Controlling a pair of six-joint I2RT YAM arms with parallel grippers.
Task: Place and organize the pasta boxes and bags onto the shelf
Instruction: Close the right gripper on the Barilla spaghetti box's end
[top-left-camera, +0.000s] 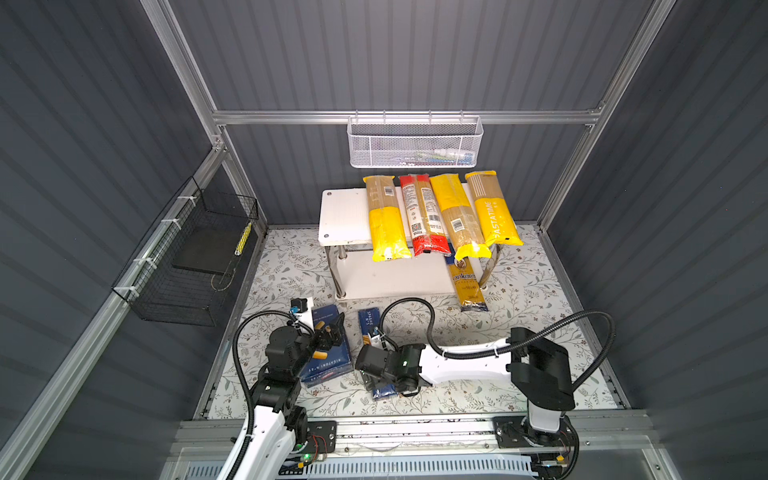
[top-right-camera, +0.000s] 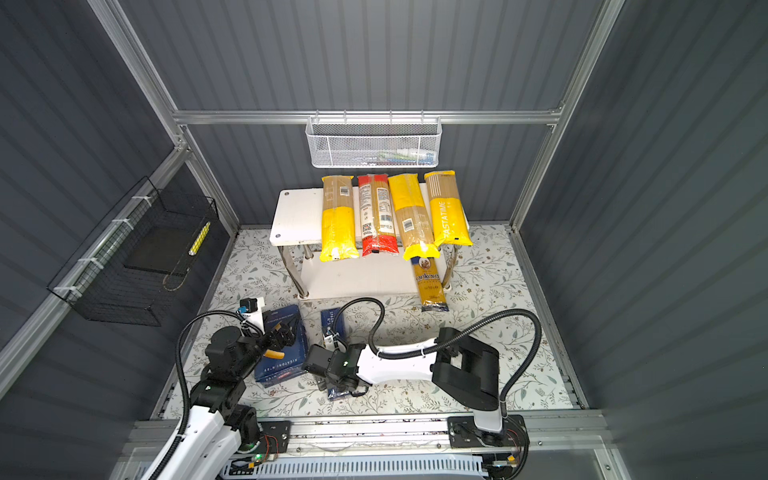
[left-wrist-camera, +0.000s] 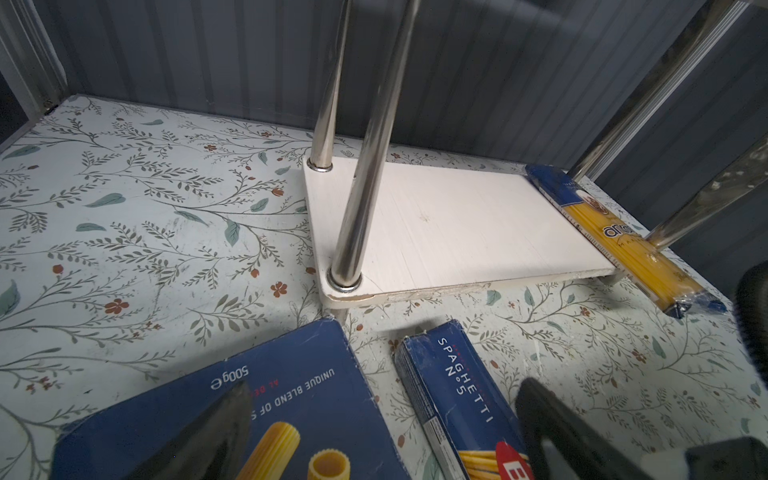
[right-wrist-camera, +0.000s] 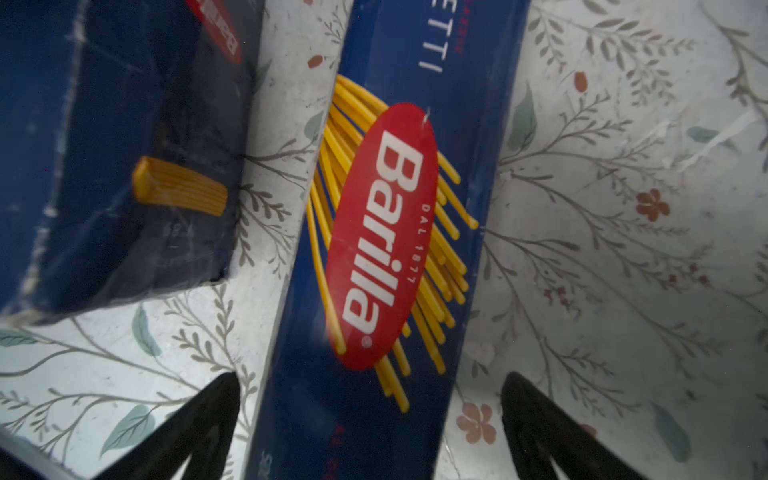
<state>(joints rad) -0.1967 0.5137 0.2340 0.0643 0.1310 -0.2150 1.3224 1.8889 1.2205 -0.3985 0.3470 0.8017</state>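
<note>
Both dark blue pasta boxes lie on the floral floor in front of the shelf (top-left-camera: 345, 216): the wide rigatoni box (top-left-camera: 326, 368) and, to its right, the narrow spaghetti box (top-left-camera: 368, 322). My left gripper (left-wrist-camera: 382, 386) hangs open above the rigatoni box (left-wrist-camera: 291, 399), holding nothing. My right gripper (right-wrist-camera: 370, 378) is open and straddles the spaghetti box (right-wrist-camera: 374, 249), with floor showing on both sides between box and fingers. Three yellow bags (top-left-camera: 386, 220) and a red one (top-left-camera: 424, 216) lie across the top tier. The ankara bag (top-left-camera: 467, 282) rests mostly on the lower tier (left-wrist-camera: 457, 224), its front end sticking out past the front edge.
A white mesh basket (top-left-camera: 415, 143) hangs on the back wall above the shelf. A black wire basket (top-left-camera: 191, 266) is fixed to the left wall. The right arm's black cable (top-left-camera: 415, 307) loops up in front of the shelf. Chrome legs (left-wrist-camera: 361, 166) stand at the shelf's corners.
</note>
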